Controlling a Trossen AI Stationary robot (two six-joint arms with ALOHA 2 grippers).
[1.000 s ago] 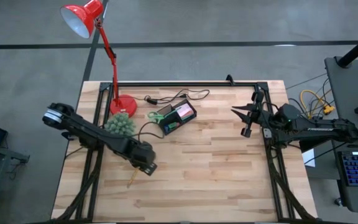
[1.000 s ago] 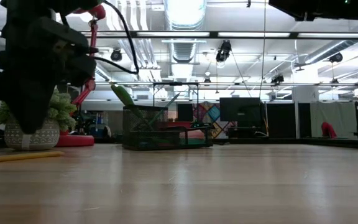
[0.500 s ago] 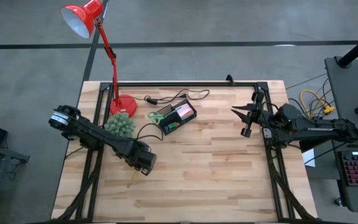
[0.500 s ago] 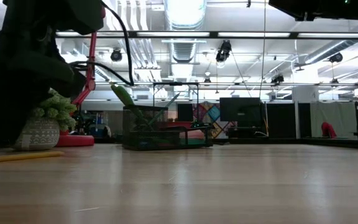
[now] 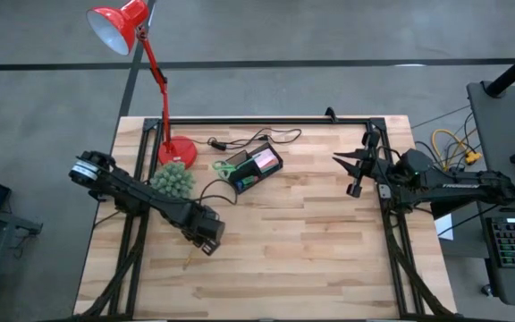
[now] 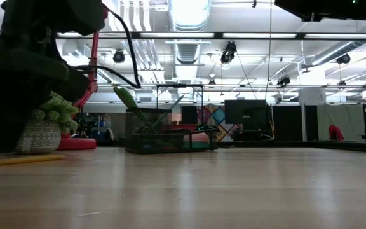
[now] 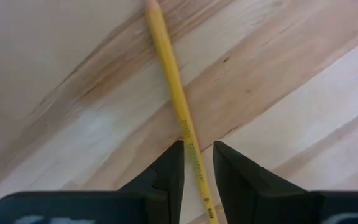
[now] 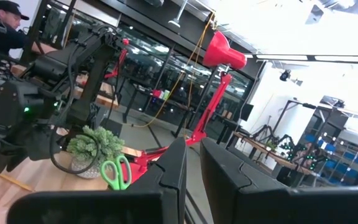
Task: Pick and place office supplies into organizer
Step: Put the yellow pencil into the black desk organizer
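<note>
The yellow pencil (image 7: 178, 102) lies flat on the wood near the table's left near part (image 5: 189, 258). My left gripper (image 7: 197, 163) points down over it, open by a narrow gap, one finger on either side of the pencil's shaft; it shows as a dark mass in the low view (image 6: 19, 89). The black organizer (image 5: 256, 168) stands at the table's far middle with green scissors (image 5: 226, 166), a pink pad (image 5: 264, 161) and a green pen inside. My right gripper (image 5: 354, 174) waits shut at the table's right side.
A potted plant (image 5: 174, 179) and the red lamp's base (image 5: 178, 150) stand just beyond my left arm. A black cable (image 5: 244, 141) loops behind the organizer. Bare wood (image 5: 311, 241) spans the middle and near side.
My left gripper shifted a little toward the table's left edge, coming over the pencil, and is still moving slowly. The pencil has not moved.
</note>
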